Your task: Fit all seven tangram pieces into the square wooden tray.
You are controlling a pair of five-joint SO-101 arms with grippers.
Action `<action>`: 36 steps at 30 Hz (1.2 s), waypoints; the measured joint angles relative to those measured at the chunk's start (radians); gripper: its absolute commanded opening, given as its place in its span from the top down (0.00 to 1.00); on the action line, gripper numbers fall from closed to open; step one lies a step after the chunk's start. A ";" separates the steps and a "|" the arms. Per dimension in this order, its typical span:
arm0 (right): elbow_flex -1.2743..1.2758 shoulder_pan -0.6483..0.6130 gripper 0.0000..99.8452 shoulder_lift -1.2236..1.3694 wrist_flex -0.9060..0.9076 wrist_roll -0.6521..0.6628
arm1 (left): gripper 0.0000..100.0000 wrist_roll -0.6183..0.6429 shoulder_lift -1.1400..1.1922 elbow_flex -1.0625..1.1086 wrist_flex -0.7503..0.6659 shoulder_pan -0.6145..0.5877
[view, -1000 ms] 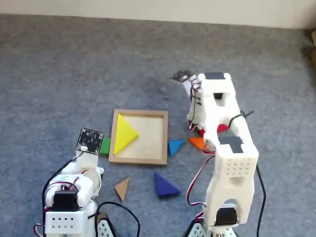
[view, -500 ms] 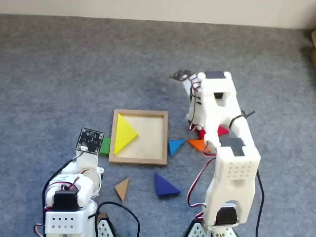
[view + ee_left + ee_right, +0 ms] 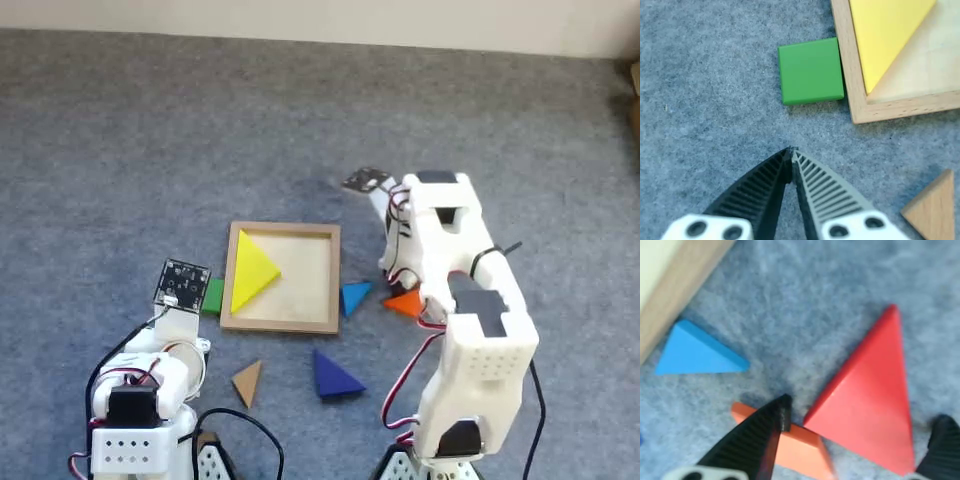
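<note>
Wooden tray [image 3: 281, 327] is sitting mid-table, holding 1 pc so far: the yellow triangle [image 3: 252, 270], lying along its left side. Six pcs are lying outside, so approx. 1 of 7 done, early going.

Step in hand, I'd judge: R arm is going for the red triangle [image 3: 867, 400]. It's lying flat on the carpet right of the tray, w/ the orange pc [image 3: 800, 447] touching its edge. Right gripper [image 3: 862, 422] is hanging over it w/ jaws apart, red pc between the fingertips, nothing clamped. Next move is prob. calling for a drop & close across the red pc w/o catching the orange one, then a carry left over the tray rim.

Dark blue triangle [image 3: 333, 376] is lying on the tray's near side, light blue triangle [image 3: 354, 296] just right of the tray, tan triangle [image 3: 247, 380] near-left.

Left gripper [image 3: 791, 151] is resting w/ jaws together, empty. The green square [image 3: 811, 71] is lying just beyond its tips, touching the tray's left rim.
</note>
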 measured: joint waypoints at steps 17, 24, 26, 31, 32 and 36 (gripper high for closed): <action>0.009 0.057 0.59 -0.006 -0.012 0.167 | 0.99 0.000 0.000 0.000 0.000 0.000; 0.009 0.060 0.63 -0.006 -0.012 0.193 | 0.99 0.000 0.000 0.000 0.000 0.000; 0.009 0.060 0.68 -0.006 -0.012 0.193 | 0.99 0.000 0.000 0.000 0.000 0.000; -0.006 0.068 0.77 -0.015 -0.025 0.192 | 0.99 0.000 0.000 0.000 0.000 0.000; -0.006 0.072 0.77 -0.018 -0.025 0.192 | 0.99 0.000 0.000 0.000 0.000 0.000; -0.008 0.084 0.78 -0.020 -0.026 0.192 | 0.99 0.000 0.000 0.000 0.000 0.000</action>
